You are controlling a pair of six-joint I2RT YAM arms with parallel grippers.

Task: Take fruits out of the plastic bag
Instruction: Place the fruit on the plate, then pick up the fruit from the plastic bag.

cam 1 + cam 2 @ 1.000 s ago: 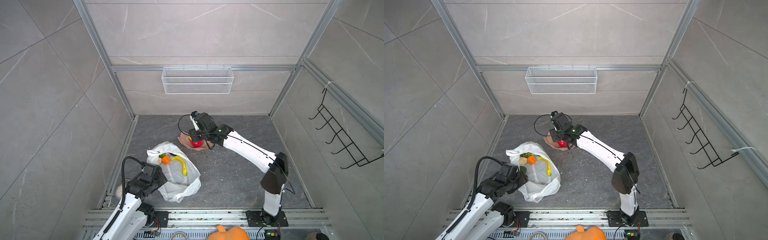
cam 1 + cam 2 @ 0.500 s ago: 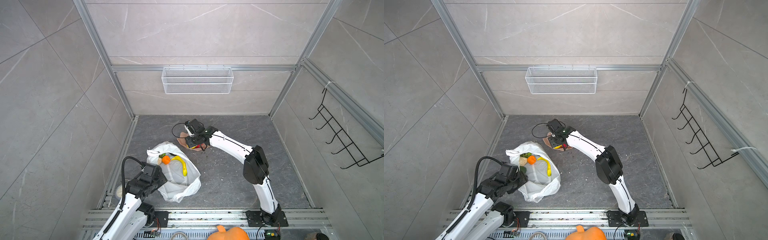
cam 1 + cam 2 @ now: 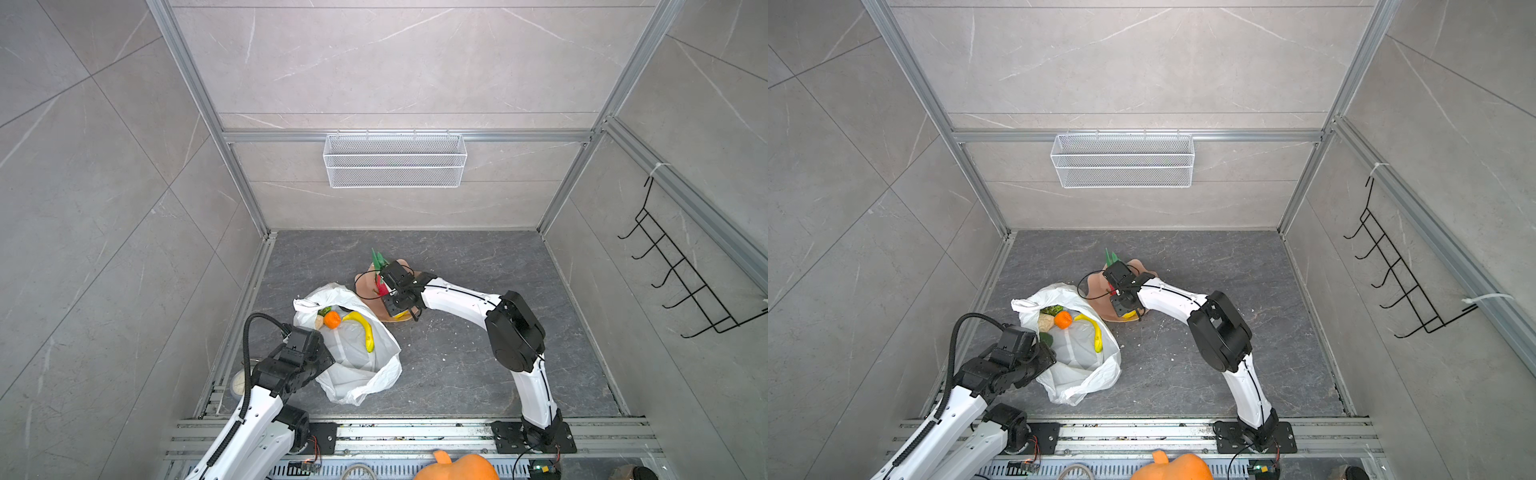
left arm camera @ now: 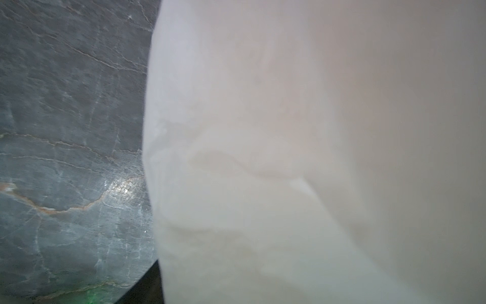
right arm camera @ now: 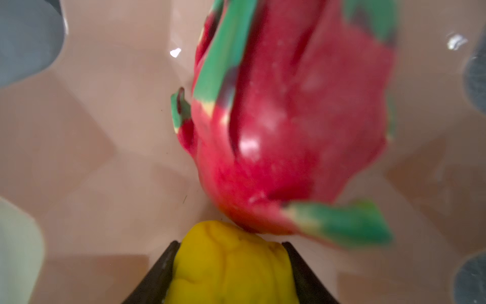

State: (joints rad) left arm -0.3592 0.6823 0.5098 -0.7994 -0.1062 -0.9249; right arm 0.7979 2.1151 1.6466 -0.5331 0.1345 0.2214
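Observation:
The plastic bag (image 3: 353,365) (image 3: 1075,374) lies open on the grey floor. Inside it show an orange fruit (image 3: 331,319), a yellow banana (image 3: 365,330), a beige piece (image 3: 1045,321) and a green one (image 3: 1052,309). My left gripper (image 3: 320,353) is at the bag's near-left rim; in its wrist view the bag film (image 4: 289,158) covers the jaws. My right gripper (image 5: 230,244) is shut on a lumpy yellow fruit (image 5: 231,263), low inside the peach bowl (image 5: 105,131) (image 3: 365,284). That fruit touches the red-pink dragon fruit (image 5: 289,118) lying in the bowl.
A large orange pumpkin (image 3: 457,467) sits at the near edge by the rail. A white wire basket (image 3: 395,160) hangs on the back wall and a black hook rack (image 3: 681,270) on the right wall. A round disc (image 3: 239,382) lies beside the left arm.
My right arm has folded its elbow in and brought the wrist nearer and lower into the bowl. The left arm and the bag have not moved.

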